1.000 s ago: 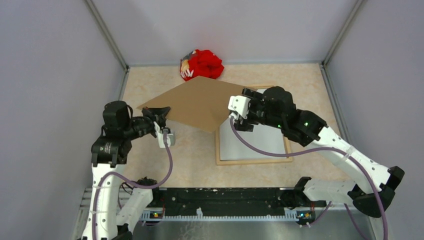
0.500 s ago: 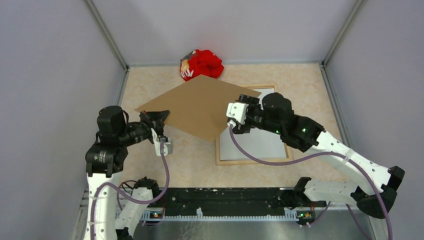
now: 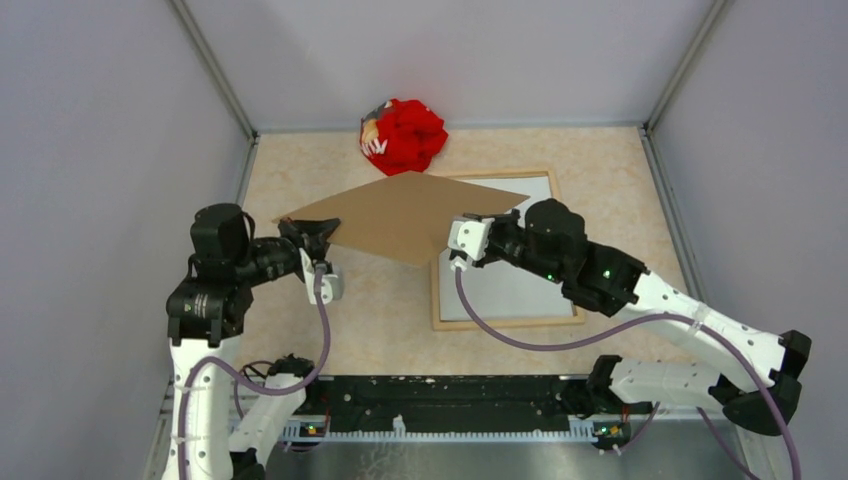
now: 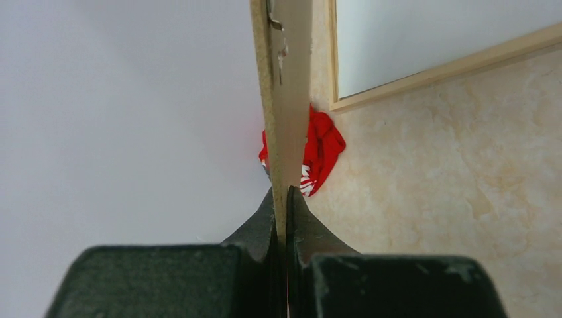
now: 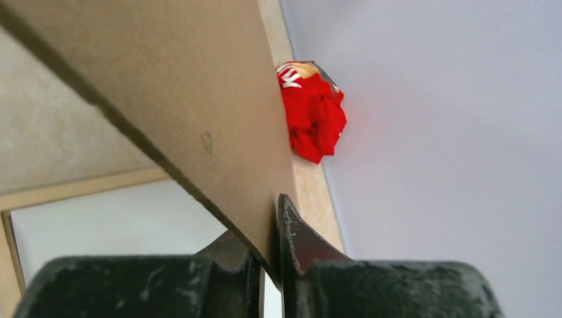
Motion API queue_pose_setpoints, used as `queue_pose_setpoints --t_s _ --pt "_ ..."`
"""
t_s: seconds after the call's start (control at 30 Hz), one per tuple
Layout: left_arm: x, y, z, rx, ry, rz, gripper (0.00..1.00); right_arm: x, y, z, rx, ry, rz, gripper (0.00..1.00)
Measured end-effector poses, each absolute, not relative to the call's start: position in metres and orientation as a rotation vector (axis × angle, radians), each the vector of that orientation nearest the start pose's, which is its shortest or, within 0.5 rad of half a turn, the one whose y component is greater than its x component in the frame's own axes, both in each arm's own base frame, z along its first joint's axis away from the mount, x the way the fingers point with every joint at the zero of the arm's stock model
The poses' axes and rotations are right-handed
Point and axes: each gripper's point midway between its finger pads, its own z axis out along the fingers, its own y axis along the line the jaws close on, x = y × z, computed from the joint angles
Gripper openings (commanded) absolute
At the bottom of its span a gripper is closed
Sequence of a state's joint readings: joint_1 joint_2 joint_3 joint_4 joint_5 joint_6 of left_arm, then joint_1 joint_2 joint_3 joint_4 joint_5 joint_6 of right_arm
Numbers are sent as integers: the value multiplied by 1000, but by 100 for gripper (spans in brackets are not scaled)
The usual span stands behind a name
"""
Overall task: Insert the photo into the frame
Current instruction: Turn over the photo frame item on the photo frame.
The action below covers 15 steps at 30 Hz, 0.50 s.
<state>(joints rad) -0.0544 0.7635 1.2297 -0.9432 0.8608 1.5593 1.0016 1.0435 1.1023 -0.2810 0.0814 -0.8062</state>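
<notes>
— Overhead?
— The backing board (image 3: 400, 212) hangs tilted over the left half of the frame (image 3: 505, 322) (red cloth (image 3: 405, 132) beyond its far-left corner).
— Left wrist?
— The left gripper (image 4: 281, 215) is clamped on the board's edge.
— Right wrist?
— The right gripper (image 5: 268, 242) pinches an adjacent edge; two holds probably stop it sagging. Inside the frame lies a pale sheet (image 5: 99, 225); whether it's the photo, I can't tell

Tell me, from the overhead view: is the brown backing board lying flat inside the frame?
No, the left gripper and right gripper hold the backing board lifted by adjacent edges, overlapping only the far-left corner of the frame.
</notes>
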Motion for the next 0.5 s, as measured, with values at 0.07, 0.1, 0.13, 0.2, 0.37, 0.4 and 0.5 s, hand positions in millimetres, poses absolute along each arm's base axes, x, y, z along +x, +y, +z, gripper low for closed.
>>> queue_pose_setpoints --t_s 0.07,0.1,0.13,0.2,0.37,0.4,0.5 --pt "209 -119 360 1637 900 125 0 230 279 333 -1421 1146 51 0" --pt "209 -119 360 1630 907 118 0 228 280 331 -1443 1145 50 0" --pt "210 -118 360 1623 917 111 13 228 280 329 -1456 1148 50 0" --pt "210 -118 361 1611 930 104 72 227 280 328 -1465 1155 57 0" --pt "226 -121 401 1503 803 215 98 215 283 316 -1441 1260 184 0" --pt "228 -121 407 1479 792 224 98 213 283 313 -1442 1281 201 0" --pt "233 -121 436 1381 757 240 98 211 286 316 -1412 1351 257 0"
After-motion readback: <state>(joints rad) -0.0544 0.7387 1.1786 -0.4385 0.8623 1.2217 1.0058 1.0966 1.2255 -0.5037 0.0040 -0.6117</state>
